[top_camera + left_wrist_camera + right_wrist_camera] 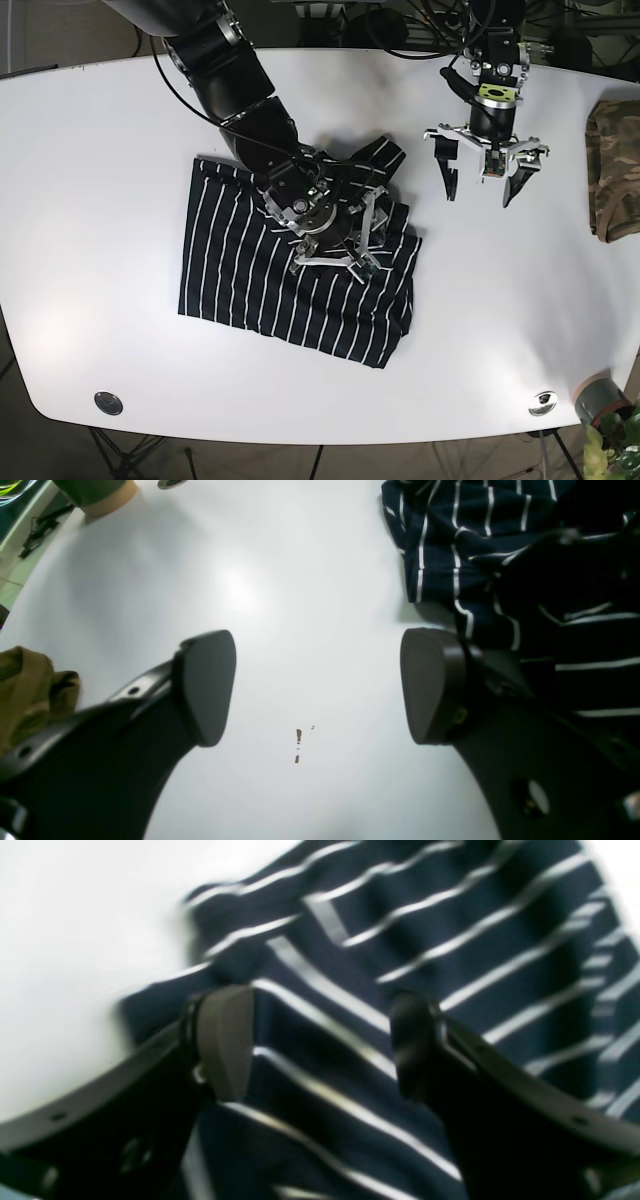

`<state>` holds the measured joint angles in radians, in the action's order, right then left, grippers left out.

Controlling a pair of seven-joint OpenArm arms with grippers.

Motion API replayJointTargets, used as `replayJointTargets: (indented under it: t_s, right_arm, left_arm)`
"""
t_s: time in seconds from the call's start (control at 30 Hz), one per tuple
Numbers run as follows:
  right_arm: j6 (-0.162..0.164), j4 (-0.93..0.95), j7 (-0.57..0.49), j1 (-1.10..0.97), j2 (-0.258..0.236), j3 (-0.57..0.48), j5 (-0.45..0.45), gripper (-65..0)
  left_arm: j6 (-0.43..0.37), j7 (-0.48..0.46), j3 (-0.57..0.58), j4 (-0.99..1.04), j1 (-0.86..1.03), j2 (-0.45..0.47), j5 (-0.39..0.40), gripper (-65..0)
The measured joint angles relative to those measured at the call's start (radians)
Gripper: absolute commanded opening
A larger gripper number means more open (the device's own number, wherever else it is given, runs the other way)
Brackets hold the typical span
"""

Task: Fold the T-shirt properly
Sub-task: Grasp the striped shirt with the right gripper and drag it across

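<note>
Navy white-striped T-shirt (270, 275), rumpled, on table

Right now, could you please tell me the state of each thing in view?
Striped T-shirt: partly folded, rumpled, flat on table.
Right gripper: open, over the shirt, holding nothing.
Left gripper: open, over bare table, empty.
Camouflage cloth: bunched at table edge.
</note>
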<state>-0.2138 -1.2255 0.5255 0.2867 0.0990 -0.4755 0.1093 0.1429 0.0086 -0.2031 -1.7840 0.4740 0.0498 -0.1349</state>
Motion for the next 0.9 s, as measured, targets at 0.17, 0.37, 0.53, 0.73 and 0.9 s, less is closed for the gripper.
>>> replayJointTargets:
  t_s: [0.17,0.37,0.53,0.73,0.9]
  right_arm:
    - [-0.003,0.0,-0.012,0.002,-0.024,-0.004,-0.004,-24.9]
    - [0.0,-0.001,-0.002,-0.006,-0.033,-0.002,-0.001,-24.9]
    - [0.0,-0.003,-0.009,-0.038,-0.023,-0.008,-0.005,-24.9]
    - [0.0,-0.001,-0.01,-0.058,-0.009,-0.003,-0.002,-25.0]
    - [0.0,-0.001,-0.035,-0.057,-0.008,-0.003,-0.002,-33.5]
  left_arm:
    - [0.0,0.0,0.0,0.0,0.0,0.0,0.0,-16.4]
    - [0.0,0.0,0.0,0.0,0.0,0.0,0.0,-16.4]
    - [0.0,0.0,0.0,0.0,-0.001,0.0,0.0,-16.4]
    - [0.0,0.0,0.0,0.0,0.0,0.0,0.0,-16.4]
    - [0.001,0.0,0.0,0.0,0.0,0.011,0.0,-16.4]
